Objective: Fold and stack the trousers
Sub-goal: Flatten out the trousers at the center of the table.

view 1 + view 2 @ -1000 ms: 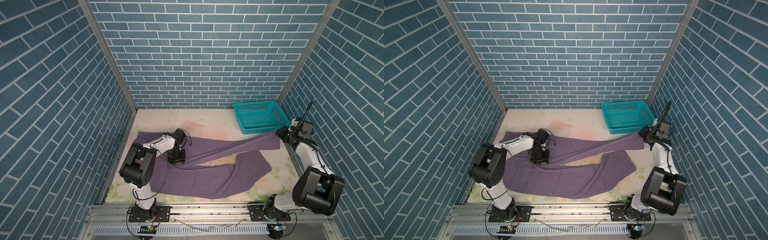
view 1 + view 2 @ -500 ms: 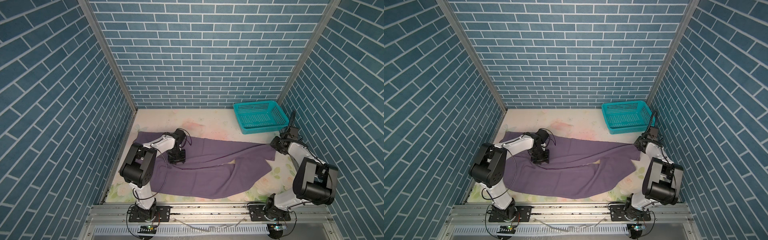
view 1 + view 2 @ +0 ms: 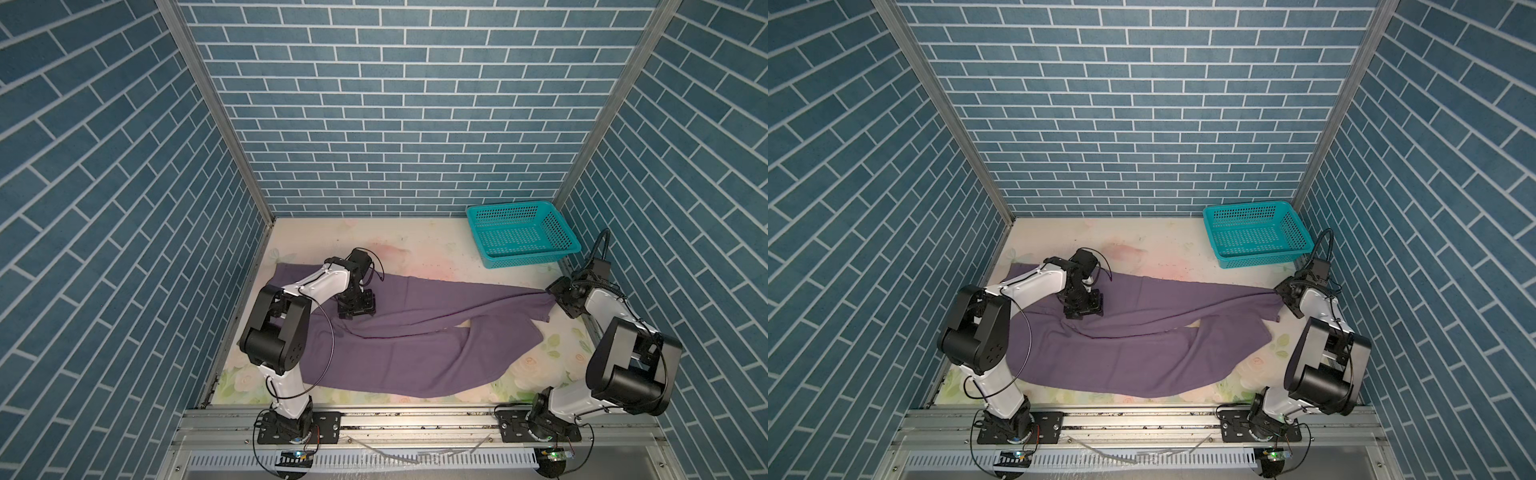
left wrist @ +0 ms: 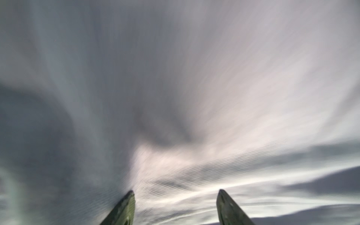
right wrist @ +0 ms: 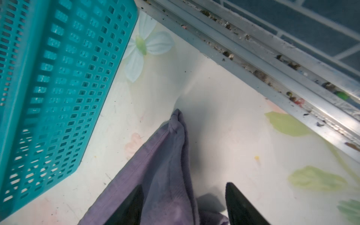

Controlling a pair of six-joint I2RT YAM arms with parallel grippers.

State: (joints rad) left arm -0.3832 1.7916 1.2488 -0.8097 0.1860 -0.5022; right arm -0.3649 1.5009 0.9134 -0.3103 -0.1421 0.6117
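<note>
The left arm folds forward, wrist tipped down, so the left end effector hangs over the wide end of the trousers, fingers parted and gripping nothing. The right arm reaches along the side wall, and the right end effector sits low at a leg's hem with its fingers spread, the cloth lying loose between them. The trousers sprawl across the bench.

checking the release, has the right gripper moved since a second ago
Yes. The right gripper sits farther from the teal basket, nearer the front of the picture.
</note>
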